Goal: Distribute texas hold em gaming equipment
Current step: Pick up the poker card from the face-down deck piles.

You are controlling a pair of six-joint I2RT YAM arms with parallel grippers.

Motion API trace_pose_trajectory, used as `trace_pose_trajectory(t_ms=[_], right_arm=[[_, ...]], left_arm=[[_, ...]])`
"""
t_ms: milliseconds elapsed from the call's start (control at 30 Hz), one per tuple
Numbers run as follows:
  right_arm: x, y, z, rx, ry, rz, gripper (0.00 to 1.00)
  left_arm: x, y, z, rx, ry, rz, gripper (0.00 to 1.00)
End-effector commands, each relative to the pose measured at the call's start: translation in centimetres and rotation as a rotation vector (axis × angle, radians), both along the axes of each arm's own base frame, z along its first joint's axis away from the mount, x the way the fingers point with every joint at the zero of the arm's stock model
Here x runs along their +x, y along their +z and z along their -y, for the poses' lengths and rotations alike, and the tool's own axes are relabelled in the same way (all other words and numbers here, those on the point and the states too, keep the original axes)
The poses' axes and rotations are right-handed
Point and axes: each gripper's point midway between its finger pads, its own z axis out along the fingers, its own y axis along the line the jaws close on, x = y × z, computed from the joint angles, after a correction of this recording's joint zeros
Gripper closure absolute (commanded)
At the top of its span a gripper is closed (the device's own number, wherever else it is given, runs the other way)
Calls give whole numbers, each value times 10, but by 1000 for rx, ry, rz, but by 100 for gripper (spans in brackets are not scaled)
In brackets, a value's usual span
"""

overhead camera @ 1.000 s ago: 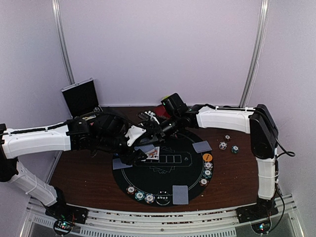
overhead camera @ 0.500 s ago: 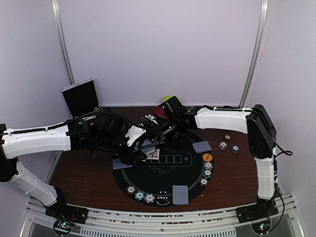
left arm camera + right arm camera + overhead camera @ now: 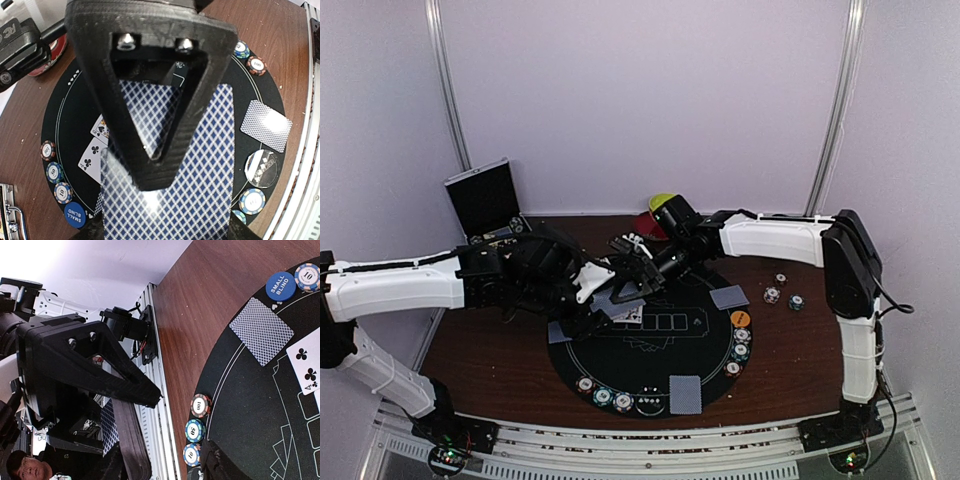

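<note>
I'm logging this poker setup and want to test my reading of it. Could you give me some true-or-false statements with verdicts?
1. The left tool grips a stack of blue-backed cards. True.
2. Three chips lie on the bare wood to the right of the mat. True.
3. The small-blind disc is orange. False: it is blue.
4. Every card on the mat lies face-down. False: face-up cards lie near its middle.
</note>
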Motion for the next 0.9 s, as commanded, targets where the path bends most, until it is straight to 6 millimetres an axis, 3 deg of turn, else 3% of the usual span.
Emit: trace_pose_trajectory(t_ms=[0,433,867], right_arm=[[3,0,11,-50,-14,40,49],[-3,23,18,-31,16,71,50],[-13,36,30,-39,63,100,63]], left_arm=[[7,32,8,-93,2,82,37],[9,31,6,-86,12,87,37],[9,31,5,-84,14,89,37]])
